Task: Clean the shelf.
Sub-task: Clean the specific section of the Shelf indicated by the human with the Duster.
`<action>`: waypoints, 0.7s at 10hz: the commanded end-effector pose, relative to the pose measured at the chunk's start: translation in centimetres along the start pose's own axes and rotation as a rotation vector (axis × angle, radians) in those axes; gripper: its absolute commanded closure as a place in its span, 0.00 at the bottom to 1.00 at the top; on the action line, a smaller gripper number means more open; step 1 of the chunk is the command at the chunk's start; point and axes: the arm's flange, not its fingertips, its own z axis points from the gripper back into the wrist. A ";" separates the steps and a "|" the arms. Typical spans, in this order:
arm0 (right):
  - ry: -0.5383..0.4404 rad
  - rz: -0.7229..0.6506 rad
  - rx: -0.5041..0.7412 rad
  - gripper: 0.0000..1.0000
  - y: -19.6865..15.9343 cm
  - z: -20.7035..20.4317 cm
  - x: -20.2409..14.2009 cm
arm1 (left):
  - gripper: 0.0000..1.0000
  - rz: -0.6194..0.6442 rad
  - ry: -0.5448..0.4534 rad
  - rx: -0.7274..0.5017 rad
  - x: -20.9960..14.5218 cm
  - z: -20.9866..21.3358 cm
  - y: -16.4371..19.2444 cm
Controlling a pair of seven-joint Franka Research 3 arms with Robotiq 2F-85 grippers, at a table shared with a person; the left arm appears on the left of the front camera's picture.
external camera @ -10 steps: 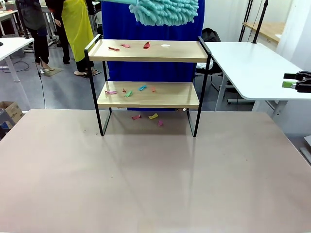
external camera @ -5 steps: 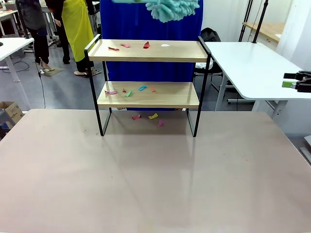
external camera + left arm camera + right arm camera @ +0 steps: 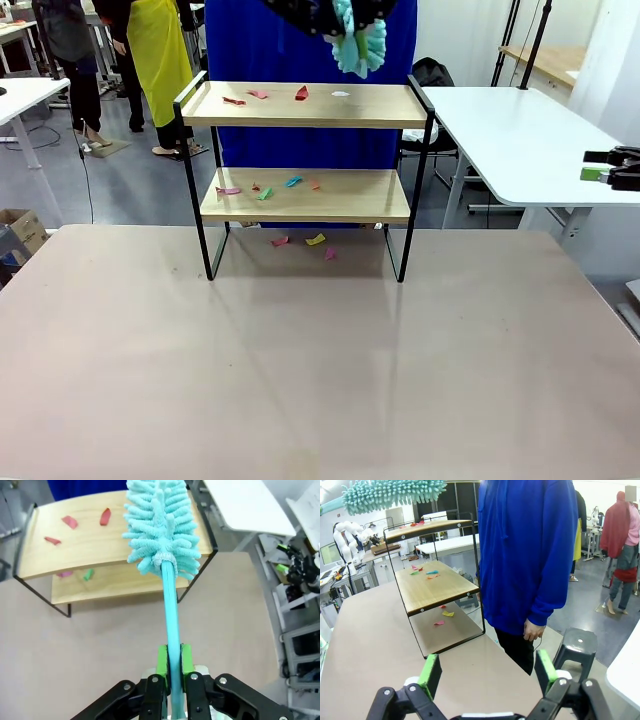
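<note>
The shelf (image 3: 380, 105) stands at the table's far side, two wooden boards in a black frame. Coloured paper scraps (image 3: 301, 93) lie on its top board, more scraps (image 3: 292, 182) on the lower board and some on the table beneath. A teal fluffy duster (image 3: 358, 45) hangs just above the top board's right half. My left gripper (image 3: 173, 655) is shut on the duster's handle (image 3: 171, 610), the duster head (image 3: 161, 525) pointing down at the shelf (image 3: 85, 545). My right gripper (image 3: 487, 672) is open and holds nothing, off to the right (image 3: 612, 170), facing the shelf (image 3: 435, 587) end-on.
A person in a blue top (image 3: 250, 50) stands right behind the shelf, one hand (image 3: 532, 629) hanging down. A white table (image 3: 520, 140) is at the right and a dark stool (image 3: 577, 647) near it. The near tabletop (image 3: 320, 360) is bare.
The duster head has swung from lying broad across the top of the picture to hanging narrow, end-on, over the shelf's right side. The right gripper has not moved.
</note>
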 end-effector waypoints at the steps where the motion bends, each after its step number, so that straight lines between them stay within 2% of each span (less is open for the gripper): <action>1: -0.001 0.004 0.003 0.00 0.1 -0.2 0.2 | 0.87 0.064 -0.058 -0.010 1.1 -0.8 -2.3; 4: -0.001 0.004 0.003 0.00 0.1 -0.2 0.2 | 0.87 0.076 -0.066 -0.038 0.5 -3.4 -3.9; 7: -0.001 0.004 0.003 0.00 0.1 -0.2 0.2 | 0.87 0.067 -0.028 -0.048 -0.6 -5.8 -5.2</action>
